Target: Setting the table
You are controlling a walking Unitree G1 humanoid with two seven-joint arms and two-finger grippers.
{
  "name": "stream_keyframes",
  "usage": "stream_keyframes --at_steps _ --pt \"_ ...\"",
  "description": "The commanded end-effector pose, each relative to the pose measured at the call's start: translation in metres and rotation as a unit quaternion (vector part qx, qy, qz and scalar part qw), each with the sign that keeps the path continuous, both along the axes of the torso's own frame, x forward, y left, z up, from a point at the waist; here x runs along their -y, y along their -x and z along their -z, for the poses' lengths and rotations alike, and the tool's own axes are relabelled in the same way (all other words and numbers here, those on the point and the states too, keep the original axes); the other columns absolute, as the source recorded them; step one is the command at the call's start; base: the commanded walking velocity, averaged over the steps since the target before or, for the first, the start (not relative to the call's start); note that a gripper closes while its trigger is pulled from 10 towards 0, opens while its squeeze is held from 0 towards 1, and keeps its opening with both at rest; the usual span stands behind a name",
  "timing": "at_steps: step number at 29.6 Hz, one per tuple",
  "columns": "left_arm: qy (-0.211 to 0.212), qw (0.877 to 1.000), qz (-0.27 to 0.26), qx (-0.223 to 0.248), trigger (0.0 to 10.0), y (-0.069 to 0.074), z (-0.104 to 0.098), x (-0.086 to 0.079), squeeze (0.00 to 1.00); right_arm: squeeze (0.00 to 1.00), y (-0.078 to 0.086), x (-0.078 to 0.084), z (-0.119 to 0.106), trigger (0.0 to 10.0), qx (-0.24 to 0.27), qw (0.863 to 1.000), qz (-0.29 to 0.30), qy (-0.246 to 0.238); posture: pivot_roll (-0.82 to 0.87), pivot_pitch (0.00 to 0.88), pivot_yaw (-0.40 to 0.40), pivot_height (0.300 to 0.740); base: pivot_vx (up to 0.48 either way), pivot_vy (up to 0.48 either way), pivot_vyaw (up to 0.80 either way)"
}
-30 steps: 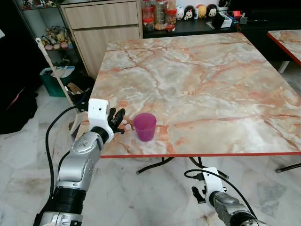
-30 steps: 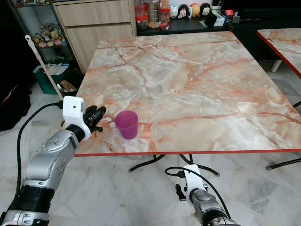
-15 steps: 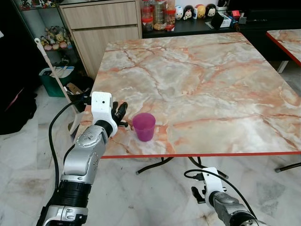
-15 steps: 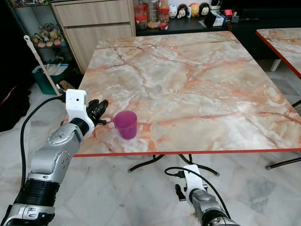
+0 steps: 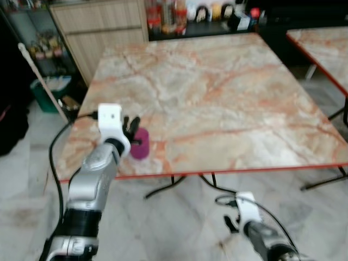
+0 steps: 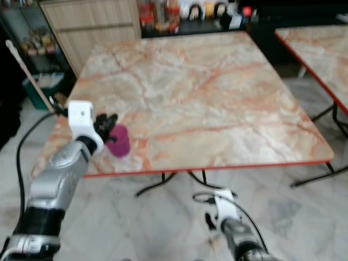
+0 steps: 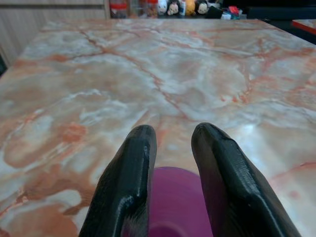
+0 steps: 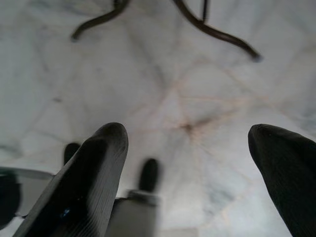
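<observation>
Left eye view now takes in more of the scene's right side than half a second ago: the marble counter (image 5: 217, 103) sits further left in the picture, and more of its right side and of a second table beyond it has come into sight, so the camera has shifted, not the things. Both head views are also blurred now, where they were sharp before. Against the counter itself, the left end effector (image 5: 132, 130) has closed in on the purple cup (image 5: 140, 150): earlier its fingers stood just left of the cup with a gap, and now they overlap the cup's left side and rim. The cup is near the front edge of the counter, toward its left front corner, about where it stood before.

From the left wrist view the two black fingers (image 7: 129, 187) stand a little apart, with the cup's rim (image 7: 175, 197) showing between and below them. They seem to straddle the rim, though the blur and the cut-off lower edge hide whether they grip it.

Much of the cup is hidden behind the fingers. The right end effector (image 8: 192, 163) hangs low beside the counter's legs over the tiled floor (image 8: 163, 84), fingers spread wide and holding nothing.
</observation>
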State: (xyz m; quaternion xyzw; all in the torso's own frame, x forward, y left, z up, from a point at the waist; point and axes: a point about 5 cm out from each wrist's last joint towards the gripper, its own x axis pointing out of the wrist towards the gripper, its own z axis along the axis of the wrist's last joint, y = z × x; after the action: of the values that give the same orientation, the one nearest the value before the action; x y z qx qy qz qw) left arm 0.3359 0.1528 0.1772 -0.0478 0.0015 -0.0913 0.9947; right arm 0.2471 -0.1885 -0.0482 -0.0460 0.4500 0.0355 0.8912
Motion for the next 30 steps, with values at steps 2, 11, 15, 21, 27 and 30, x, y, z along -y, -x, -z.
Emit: stream_keyframes --at_steps 2,11,15,21,27,30 --pt "-0.008 1.000 -0.005 -0.005 10.0 0.000 0.000 -0.002 0.00 0.00 0.000 0.002 0.000 10.0 -0.002 1.000 -0.002 0.003 -0.02 0.065 0.069 0.740 0.000 0.000 0.00" --pt "-0.025 0.998 -0.050 -0.020 10.0 -0.007 0.000 -0.020 0.00 0.00 0.000 0.002 0.000 10.0 -0.002 1.000 -0.003 0.004 -0.02 0.065 0.069 0.740 0.000 0.000 0.00" --pt "-0.035 0.997 -0.052 -0.041 10.0 -0.013 0.001 -0.023 0.00 0.00 0.000 0.002 0.000 10.0 -0.002 1.000 -0.004 0.004 -0.02 0.067 0.066 0.740 0.000 0.000 0.00" --pt "-0.046 0.995 -0.054 -0.074 10.0 -0.020 0.007 -0.021 0.00 0.00 0.000 0.002 0.000 10.0 -0.003 1.000 -0.005 0.004 -0.02 0.067 0.066 0.740 0.000 0.000 0.00" --pt "-0.007 0.995 -0.046 -0.085 10.0 -0.022 0.005 -0.021 1.00 0.00 0.000 0.002 0.000 10.0 -0.003 1.000 -0.005 0.004 -0.02 0.068 0.068 0.740 0.000 0.000 0.00" --pt "0.008 0.995 -0.049 -0.085 10.0 -0.023 0.003 -0.024 1.00 0.00 0.000 0.002 0.000 10.0 -0.002 1.000 -0.005 0.004 -0.02 0.068 0.068 0.740 0.000 0.000 0.00"
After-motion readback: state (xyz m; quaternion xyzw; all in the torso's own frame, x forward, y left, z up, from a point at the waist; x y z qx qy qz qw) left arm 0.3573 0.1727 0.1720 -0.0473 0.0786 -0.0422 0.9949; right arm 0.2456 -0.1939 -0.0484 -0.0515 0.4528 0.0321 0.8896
